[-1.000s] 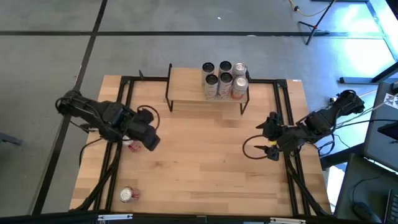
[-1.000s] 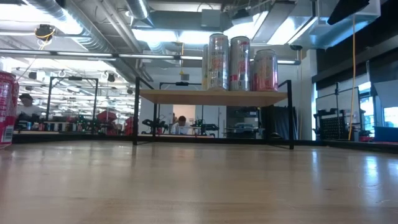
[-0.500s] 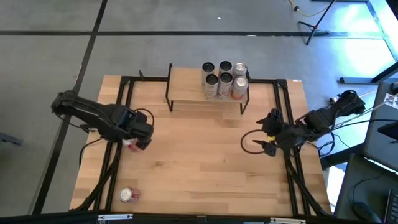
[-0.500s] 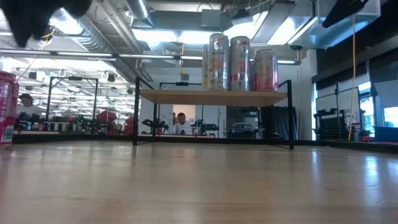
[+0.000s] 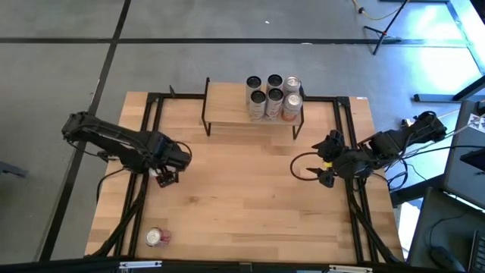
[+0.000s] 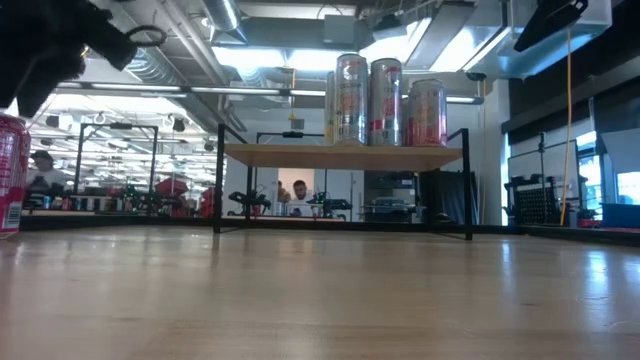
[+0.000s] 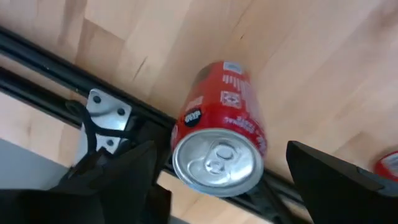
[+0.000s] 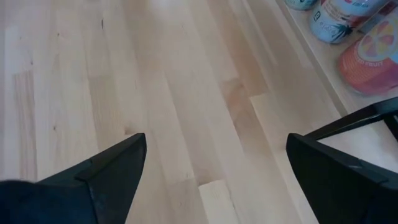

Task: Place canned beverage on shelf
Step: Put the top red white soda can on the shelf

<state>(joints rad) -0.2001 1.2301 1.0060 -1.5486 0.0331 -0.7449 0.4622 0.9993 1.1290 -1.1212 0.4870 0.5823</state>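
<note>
A red can stands upright on its base on the tabletop at the left, next to a black rail; it also shows in the high view and at the low view's left edge. My left gripper is open above it, one finger on either side of the can's top, touching nothing. The shelf stands at the far middle of the table, with several cans on its right end. My right gripper is open and empty at the table's right.
A second red can stands near the front left corner and shows at the left wrist view's edge. Black frame rails run along the table's left and right sides. The shelf's left half is bare. A person is in the room behind.
My left gripper has drawn back toward the table's left edge and come down over the red can; it has come into the low view's top left. The can has stayed put.
</note>
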